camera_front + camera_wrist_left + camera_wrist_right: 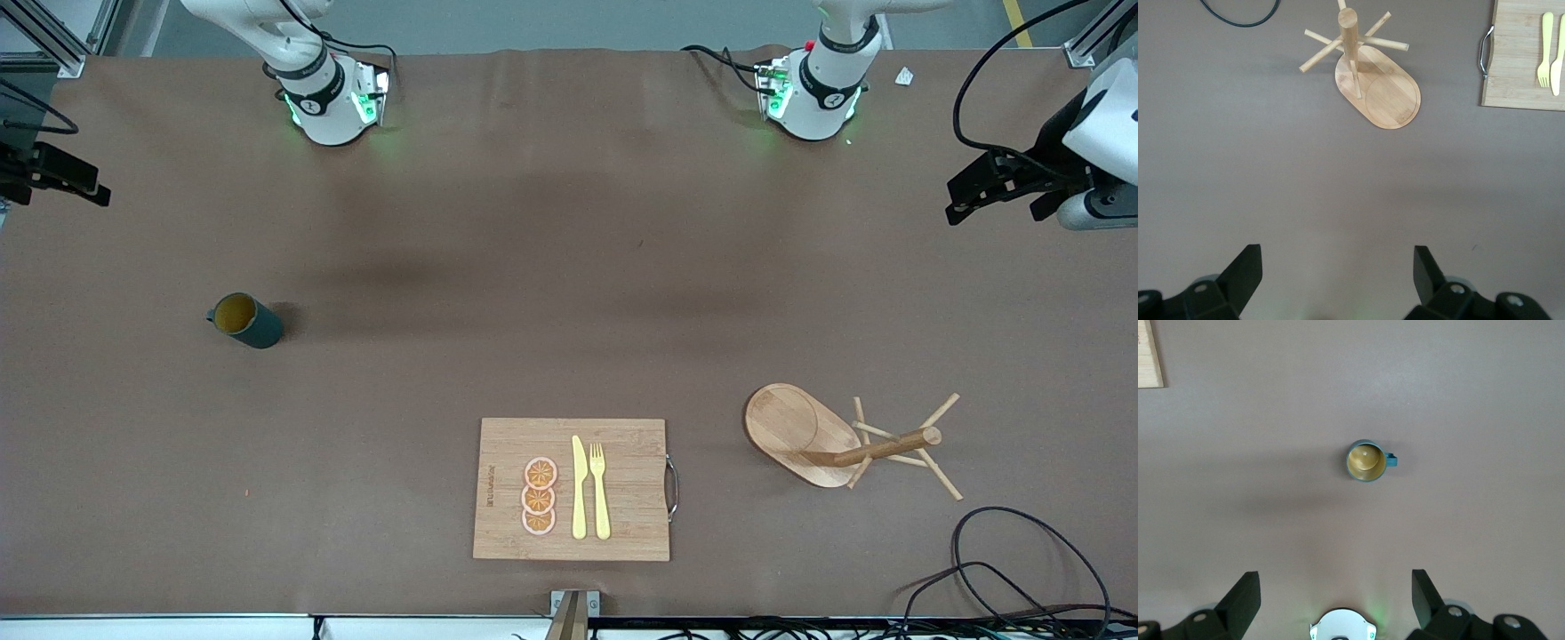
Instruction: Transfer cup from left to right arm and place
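Cup (1367, 461) on table, apart from right gripper (1336, 600).

White arms, black end effectors

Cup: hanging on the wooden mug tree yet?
No. The cup stands upright on the bare table toward the right arm's end, well apart from the mug tree.

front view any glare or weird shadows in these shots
Front view: green glow on the table at both arm bases, a soft shadow beside the cup. Left wrist view: the mug tree casts a faint shadow. Right wrist view: green glint at the bottom edge, no glare.
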You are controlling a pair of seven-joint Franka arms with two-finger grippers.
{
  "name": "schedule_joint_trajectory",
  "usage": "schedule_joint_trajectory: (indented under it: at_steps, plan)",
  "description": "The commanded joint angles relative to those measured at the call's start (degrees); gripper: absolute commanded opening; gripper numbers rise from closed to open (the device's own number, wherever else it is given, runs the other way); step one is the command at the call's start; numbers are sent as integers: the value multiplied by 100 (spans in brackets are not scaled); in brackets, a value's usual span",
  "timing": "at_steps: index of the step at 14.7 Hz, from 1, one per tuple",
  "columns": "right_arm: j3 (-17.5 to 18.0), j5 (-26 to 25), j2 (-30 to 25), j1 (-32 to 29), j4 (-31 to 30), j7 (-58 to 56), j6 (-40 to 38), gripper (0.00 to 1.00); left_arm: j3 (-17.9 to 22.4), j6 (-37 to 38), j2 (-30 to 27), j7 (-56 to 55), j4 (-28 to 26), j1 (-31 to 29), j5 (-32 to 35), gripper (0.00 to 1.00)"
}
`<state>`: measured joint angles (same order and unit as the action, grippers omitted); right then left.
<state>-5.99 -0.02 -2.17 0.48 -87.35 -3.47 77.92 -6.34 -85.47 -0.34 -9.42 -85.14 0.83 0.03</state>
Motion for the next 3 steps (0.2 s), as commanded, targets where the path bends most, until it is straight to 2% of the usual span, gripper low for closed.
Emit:
schedule_joint_trajectory:
  at_steps: [1, 3]
  plan:
    - [54, 2, -310, -57, -318, -48, 65, 100, 10, -4, 42, 133, 103, -31, -99, 100]
    - [45, 2, -416, -66, -397, -48, 127, 100, 10, -4, 42, 133, 103, -31, -108, 100]
